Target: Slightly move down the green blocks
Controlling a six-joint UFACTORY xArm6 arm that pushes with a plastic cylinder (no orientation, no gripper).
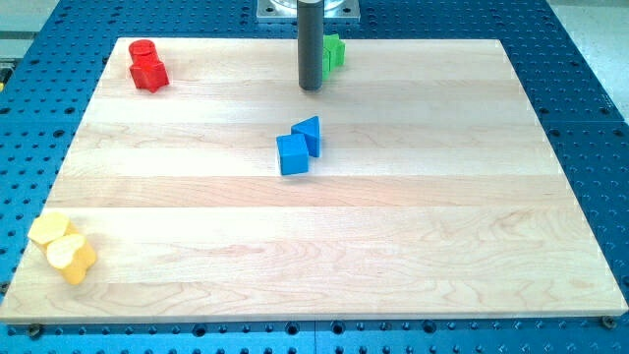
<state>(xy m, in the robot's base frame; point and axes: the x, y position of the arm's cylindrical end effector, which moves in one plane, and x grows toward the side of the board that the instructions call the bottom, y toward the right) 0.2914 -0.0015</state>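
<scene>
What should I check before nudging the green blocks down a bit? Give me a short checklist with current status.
1. Green blocks located: ok, at the view's top edge of the wooden board, partly hidden behind the rod.
2. How many green blocks and their shapes: cannot tell, the rod covers part of them.
3. My tip above the green blocks for a downward push: not ok, it sits lower-left of them.
4. Tip touching green: cannot tell.
5. Path below green free: ok, the blue blocks lie farther down, apart.
6. Red blocks and yellow blocks out of the way: ok, both far at the view's left.
</scene>
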